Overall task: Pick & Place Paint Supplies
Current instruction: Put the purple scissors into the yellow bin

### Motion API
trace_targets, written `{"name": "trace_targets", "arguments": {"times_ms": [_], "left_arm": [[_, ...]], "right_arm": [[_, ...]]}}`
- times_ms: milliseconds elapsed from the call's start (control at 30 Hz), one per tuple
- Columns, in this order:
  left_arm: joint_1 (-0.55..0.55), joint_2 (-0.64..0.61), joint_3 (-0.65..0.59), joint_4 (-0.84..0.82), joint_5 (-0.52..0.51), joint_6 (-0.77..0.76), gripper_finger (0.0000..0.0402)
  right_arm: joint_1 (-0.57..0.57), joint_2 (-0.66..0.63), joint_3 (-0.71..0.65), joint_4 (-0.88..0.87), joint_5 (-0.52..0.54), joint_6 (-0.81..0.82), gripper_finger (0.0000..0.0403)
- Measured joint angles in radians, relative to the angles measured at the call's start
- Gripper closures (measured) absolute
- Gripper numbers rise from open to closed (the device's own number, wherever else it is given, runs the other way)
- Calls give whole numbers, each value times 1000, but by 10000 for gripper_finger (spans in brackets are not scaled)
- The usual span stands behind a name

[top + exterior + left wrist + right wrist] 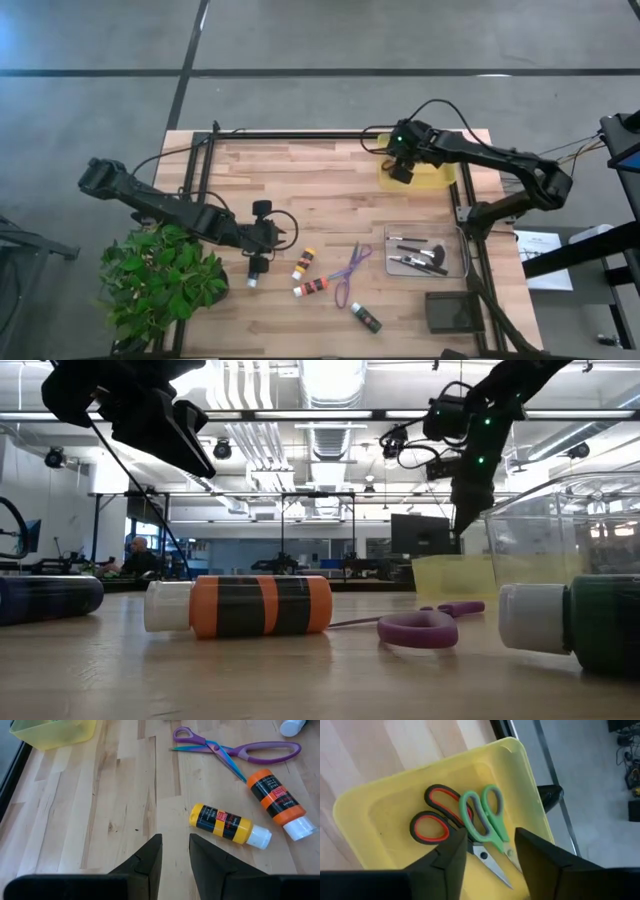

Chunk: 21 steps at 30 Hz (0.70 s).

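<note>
The right hand (487, 852) hovers with its fingers parted and empty over the yellow bin (380, 815) at the far edge of the surface (330, 180), where red-handled scissors (432, 817) and green-handled scissors (487, 815) lie crossed. Nearby, a clear tray (455, 262) holds dark brushes (418, 256). The left hand (175, 855), slightly open and gripping nothing, hangs near the yellow paint tube (227, 824), orange paint tube (280, 802) and purple scissors (240, 752).

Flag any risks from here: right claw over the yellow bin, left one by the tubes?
1. Right claw is open just above the green scissors and red scissors in the yellow bin; retracting could snag a handle.
2. Left claw has a narrow gap, likely too tight for the yellow tube.
</note>
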Motion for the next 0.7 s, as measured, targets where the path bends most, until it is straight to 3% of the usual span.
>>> {"name": "trace_targets", "arguments": {"times_ms": [200, 367, 533, 700], "left_arm": [[0, 0, 0, 2, 0, 12, 297], [0, 0, 0, 6, 0, 19, 297], [0, 0, 0, 10, 0, 19, 297], [-1, 0, 0, 20, 0, 19, 297]], "right_arm": [[67, -96, 0, 4, -149, 20, 208], [250, -169, 0, 4, -272, 58, 209], [519, -192, 0, 4, -247, 64, 209], [778, -146, 0, 8, -95, 144, 209]]}}
